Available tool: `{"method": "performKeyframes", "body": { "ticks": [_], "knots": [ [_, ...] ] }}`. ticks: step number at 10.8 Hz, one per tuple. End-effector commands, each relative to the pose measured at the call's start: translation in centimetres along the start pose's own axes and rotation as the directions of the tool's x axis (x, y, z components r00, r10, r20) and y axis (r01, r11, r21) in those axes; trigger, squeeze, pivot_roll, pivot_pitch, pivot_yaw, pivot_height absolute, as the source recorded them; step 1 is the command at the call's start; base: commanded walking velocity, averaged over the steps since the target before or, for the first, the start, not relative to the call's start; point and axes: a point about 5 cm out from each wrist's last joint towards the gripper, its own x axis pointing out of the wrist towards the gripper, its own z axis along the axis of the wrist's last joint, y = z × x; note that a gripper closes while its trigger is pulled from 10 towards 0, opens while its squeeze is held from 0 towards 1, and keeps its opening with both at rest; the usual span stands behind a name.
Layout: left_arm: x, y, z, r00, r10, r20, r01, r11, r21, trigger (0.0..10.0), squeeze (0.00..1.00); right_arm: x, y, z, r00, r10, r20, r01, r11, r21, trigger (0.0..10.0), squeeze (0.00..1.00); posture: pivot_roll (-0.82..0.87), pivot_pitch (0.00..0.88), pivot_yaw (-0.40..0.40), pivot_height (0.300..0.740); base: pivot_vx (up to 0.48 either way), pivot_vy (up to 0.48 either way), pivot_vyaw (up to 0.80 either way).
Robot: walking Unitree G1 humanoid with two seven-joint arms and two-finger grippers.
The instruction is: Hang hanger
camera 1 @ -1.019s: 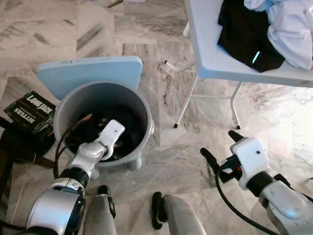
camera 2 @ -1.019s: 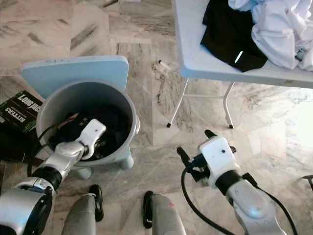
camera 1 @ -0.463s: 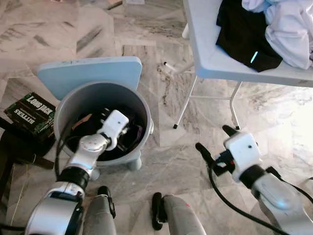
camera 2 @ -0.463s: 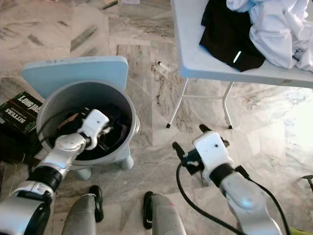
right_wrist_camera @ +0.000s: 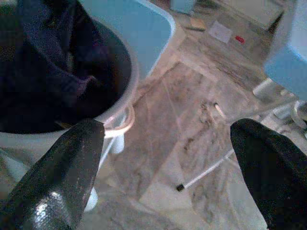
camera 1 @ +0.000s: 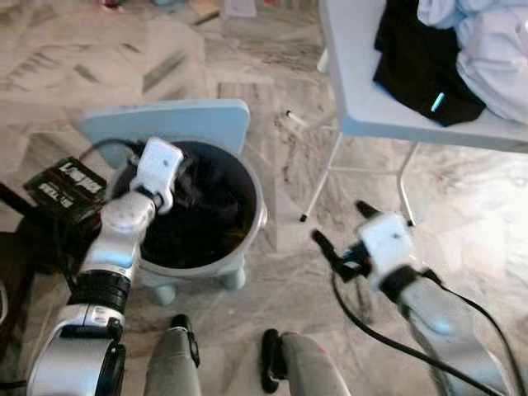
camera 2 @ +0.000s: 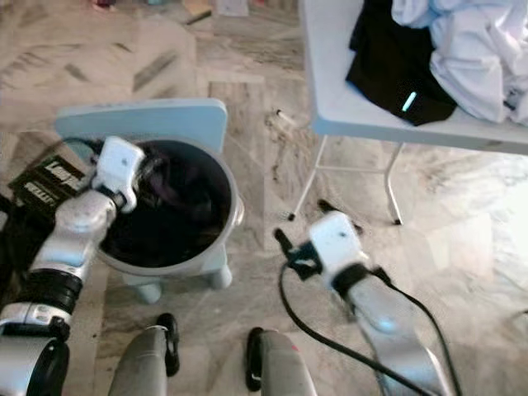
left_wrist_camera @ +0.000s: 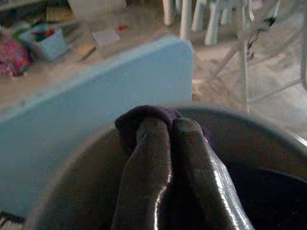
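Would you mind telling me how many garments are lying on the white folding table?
2 that I can make out: a black garment near the table's left side, and a white garment bunched up to its right. More may lie beyond the picture's edge.

My left jaws pinch a fold of dark purple cloth [left_wrist_camera: 144, 115], lifted at the rim of the grey bucket [camera 1: 247, 247] full of dark clothes [camera 1: 206, 214].

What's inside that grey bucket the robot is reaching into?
The grey bucket holds dark clothes. The left gripper is shut on a purple fold at its rim. Whatever lies under the pile is covered.
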Motion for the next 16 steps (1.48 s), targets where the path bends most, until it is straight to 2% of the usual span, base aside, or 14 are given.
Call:
{"method": "performKeyframes", "body": {
  "ticks": [1, 2, 3, 4, 5, 8, 9, 10, 11, 12, 13, 14, 15, 16],
  "knots": [
    [-0.6, -0.1, 0.4, 1.000, -0.030, 0.004, 0.030, 1.000, -0.002, 0.0, 0.00, 0.1, 0.0, -0.4, 1.000, -0.009, -0.009, 0.009, 1.000, -0.005, 10.0, 0.00, -0.12, 0.186, -0.096, 0.740, 0.000, 0.000, 0.00],
    [-1.5, -0.3, 1.5, 0.998, -0.045, 0.035, 0.046, 0.998, -0.031, 0.0, 0.00, 0.6, -0.1, -0.6, 1.000, -0.017, 0.000, 0.017, 1.000, -0.001, 10.0, 0.00, -0.09, 0.182, -0.087, 0.740, 0.000, 0.000, 0.00],
    [-2.2, -0.8, 1.7, 0.996, -0.081, 0.030, 0.083, 0.995, -0.053, 0.0, 0.00, 1.0, 0.0, -0.6, 1.000, -0.018, 0.007, 0.018, 1.000, 0.000, 10.0, 0.00, -0.08, 0.177, -0.081, 0.740, 0.000, 0.000, 0.00],
    [-3.6, -2.2, 1.4, 0.978, -0.207, -0.022, 0.203, 0.971, -0.125, 0.0, 0.00, 1.6, 0.2, -0.7, 1.000, -0.018, 0.022, 0.018, 1.000, 0.003, 10.0, 0.00, -0.06, 0.172, -0.076, 0.740, 0.000, 0.000, 0.00],
    [-5.1, -3.1, 0.8, 0.939, -0.334, -0.081, 0.316, 0.932, -0.178, 0.0, 0.00, 1.9, 0.4, -0.8, 0.999, -0.011, 0.030, 0.011, 1.000, 0.002, 10.0, 0.00, -0.04, 0.169, -0.073, 0.740, 0.000, 0.000, 0.00],
    [-8.6, -5.2, -2.3, 0.841, -0.447, -0.306, 0.410, 0.894, -0.180, 0.0, 0.00, 2.3, 0.7, -1.0, 0.999, 0.005, 0.044, -0.005, 1.000, -0.013, 10.0, 0.00, -0.03, 0.169, -0.071, 0.740, 0.000, 0.000, 0.00],
    [-10.3, -6.7, -4.6, 0.794, -0.440, -0.419, 0.418, 0.896, -0.148, 0.0, 0.00, 2.4, 0.7, -1.2, 0.999, 0.007, 0.046, -0.006, 1.000, -0.017, 10.0, 0.00, -0.03, 0.169, -0.074, 0.740, 0.000, 0.000, 0.00],
    [-10.8, -7.7, -6.0, 0.797, -0.398, -0.455, 0.366, 0.917, -0.162, 0.0, 0.00, 2.6, 0.7, -1.1, 0.999, 0.009, 0.049, -0.008, 1.000, -0.019, 10.0, 0.00, -0.03, 0.170, -0.079, 0.740, 0.000, 0.000, 0.00],
    [-10.9, -8.6, -6.9, 0.823, -0.302, -0.481, 0.225, 0.951, -0.211, 0.0, 0.00, 2.6, 0.7, -1.1, 0.998, 0.019, 0.055, -0.017, 0.999, -0.033, 10.0, 0.00, -0.03, 0.167, -0.082, 0.740, 0.000, 0.000, 0.00],
    [-11.1, -8.9, -7.3, 0.826, -0.254, -0.503, 0.156, 0.961, -0.229, 0.0, 0.00, 2.5, 0.6, -1.1, 0.998, 0.018, 0.055, -0.016, 0.999, -0.039, 10.0, 0.00, -0.04, 0.167, -0.083, 0.740, 0.000, 0.000, 0.00],
    [-11.5, -9.3, -8.1, 0.805, -0.255, -0.536, 0.148, 0.961, -0.236, 5.1, 0.00, 2.5, 0.4, -1.2, 0.998, 0.015, 0.054, -0.013, 0.999, -0.041, 10.0, 0.00, -0.04, 0.165, -0.083, 0.740, 0.000, 0.000, 0.00],
    [-11.6, -9.1, -8.5, 0.801, -0.237, -0.550, 0.163, 0.970, -0.180, 10.0, 0.15, 2.5, 0.3, -1.2, 0.998, 0.013, 0.056, -0.010, 0.999, -0.044, 10.0, 0.00, -0.04, 0.167, -0.085, 0.740, 0.000, 0.000, 0.00],
    [-11.3, -8.8, -8.2, 0.810, -0.214, -0.545, 0.149, 0.976, -0.161, 10.0, 1.00, 2.6, 0.4, -1.1, 0.998, 0.015, 0.059, -0.012, 0.999, -0.049, 10.0, 0.00, -0.04, 0.169, -0.087, 0.740, 0.000, 0.000, 0.00],
    [-10.9, -8.6, -7.9, 0.829, -0.184, -0.528, 0.140, 0.982, -0.124, 10.0, 1.00, 2.6, 0.5, -1.0, 0.998, 0.024, 0.063, -0.020, 0.998, -0.058, 10.0, 0.00, -0.05, 0.168, -0.090, 0.740, 0.000, 0.000, 0.00]
  ]
}}
